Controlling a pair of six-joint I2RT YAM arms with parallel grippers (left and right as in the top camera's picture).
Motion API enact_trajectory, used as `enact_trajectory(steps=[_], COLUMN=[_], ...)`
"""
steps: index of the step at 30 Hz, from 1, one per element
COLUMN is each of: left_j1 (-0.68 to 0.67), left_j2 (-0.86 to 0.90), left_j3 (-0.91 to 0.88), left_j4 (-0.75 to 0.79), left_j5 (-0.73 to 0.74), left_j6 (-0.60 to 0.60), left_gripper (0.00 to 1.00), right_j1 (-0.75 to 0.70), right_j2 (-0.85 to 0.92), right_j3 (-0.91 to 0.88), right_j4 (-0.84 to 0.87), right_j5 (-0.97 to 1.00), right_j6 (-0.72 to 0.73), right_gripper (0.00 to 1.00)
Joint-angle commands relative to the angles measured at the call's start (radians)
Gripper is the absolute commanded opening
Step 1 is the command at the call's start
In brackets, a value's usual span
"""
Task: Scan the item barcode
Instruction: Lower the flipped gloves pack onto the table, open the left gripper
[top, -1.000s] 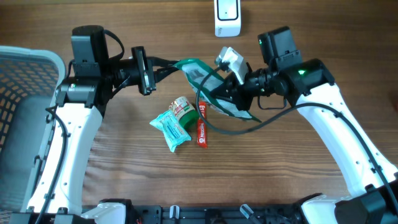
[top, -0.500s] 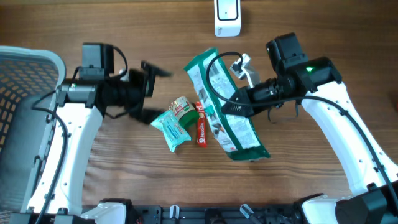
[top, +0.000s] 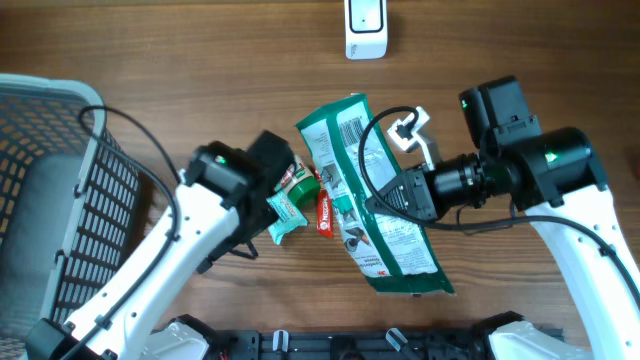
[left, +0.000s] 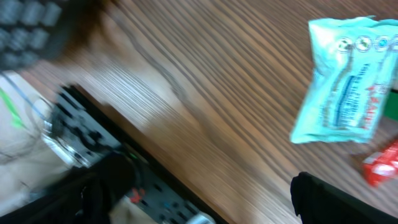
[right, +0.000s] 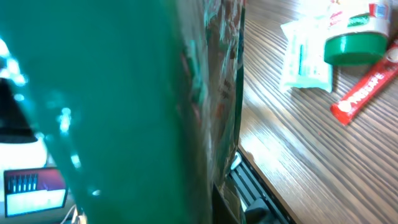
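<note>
My right gripper (top: 402, 196) is shut on a large green bag (top: 375, 200), which is raised over the middle of the table with its printed back facing up. In the right wrist view the bag (right: 112, 99) fills the left side of the frame and hides the fingers. The white scanner (top: 365, 28) stands at the far edge. My left gripper (top: 283, 172) hovers open and empty over the small items, its fingers wide apart at the bottom of the left wrist view (left: 199, 199). A teal packet (left: 348, 93) lies just ahead of it.
A green-lidded can (right: 354, 46), a red stick pack (right: 367, 87) and the teal packet (top: 285, 212) lie together left of the bag. A grey mesh basket (top: 40, 200) takes up the left side. The table's front edge rail shows under both wrists.
The left gripper opened, let go of the bag's corner and swung down toward the small items. The right arm carried the bag toward the front, where it now hangs spread out.
</note>
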Motion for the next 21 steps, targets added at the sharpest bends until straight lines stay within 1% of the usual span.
enact_trajectory(steps=[1, 6, 9, 21], left_j1=[-0.029, -0.029, -0.029, -0.029], left_j2=[-0.009, -0.009, -0.009, -0.009], left_j3=[0.001, 0.001, 0.001, 0.001], left_j4=[-0.024, -0.017, -0.011, -0.011], left_j5=[-0.156, -0.154, -0.154, -0.154], left_j6=[-0.032, -0.033, -0.033, -0.033], left_gripper=[1.00, 1.00, 1.00, 1.00], right_j1=[-0.002, -0.002, -0.002, -0.002], right_j2=[-0.071, -0.146, -0.179, -0.190], right_j3=[0.003, 0.003, 0.003, 0.003], right_j4=[0.016, 0.042, 0.041, 0.028], right_j5=[-0.068, -0.117, -0.133, -0.146], right_j6=[-0.045, -0.041, -0.009, 0.023], right_gripper=[0.05, 0.05, 0.05, 0.05])
